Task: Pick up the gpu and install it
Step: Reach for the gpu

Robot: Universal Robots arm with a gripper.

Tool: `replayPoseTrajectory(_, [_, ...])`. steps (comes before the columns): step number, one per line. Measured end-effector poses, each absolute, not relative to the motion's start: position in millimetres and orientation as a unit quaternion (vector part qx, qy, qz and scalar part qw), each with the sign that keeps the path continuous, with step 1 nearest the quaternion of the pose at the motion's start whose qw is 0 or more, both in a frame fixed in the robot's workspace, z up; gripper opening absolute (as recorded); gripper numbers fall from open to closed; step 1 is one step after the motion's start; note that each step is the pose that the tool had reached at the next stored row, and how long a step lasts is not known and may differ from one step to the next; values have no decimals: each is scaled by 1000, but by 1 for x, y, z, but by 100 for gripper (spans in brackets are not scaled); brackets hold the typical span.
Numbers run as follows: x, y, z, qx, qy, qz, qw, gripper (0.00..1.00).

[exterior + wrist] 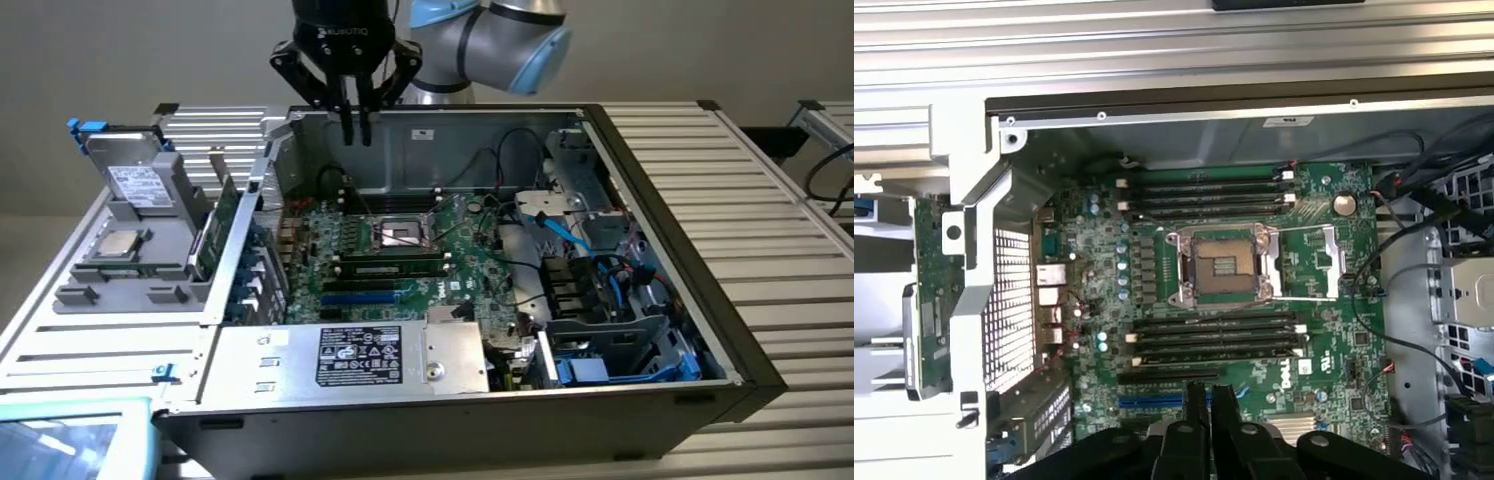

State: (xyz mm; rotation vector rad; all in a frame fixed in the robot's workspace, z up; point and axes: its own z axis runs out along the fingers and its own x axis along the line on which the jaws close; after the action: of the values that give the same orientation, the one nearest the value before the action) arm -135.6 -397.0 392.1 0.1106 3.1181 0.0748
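Slatted bench [747,200], open case [441,400]: empty gripper [355,130], fingers nearly together, hovers over its back wall, and the gpu [214,235] stands on edge outside the case wall, toward the exterior view's left, lengthwise along it.

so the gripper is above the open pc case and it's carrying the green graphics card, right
Not quite. The gripper is above the open pc case, but it is carrying nothing: in the exterior view no card hangs from its fingers. A green card that looks like the graphics card stands in the gray rack outside the case, at that view's left.
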Motion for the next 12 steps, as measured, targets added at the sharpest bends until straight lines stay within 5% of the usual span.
replayPoseTrajectory(2, [-145,-396,392,35,999,24,10,32])
replayPoseTrajectory(7, [-167,-393,390,35,999,24,11,44])
replayPoseTrajectory(12, [-190,-389,388,35,999,24,11,44])
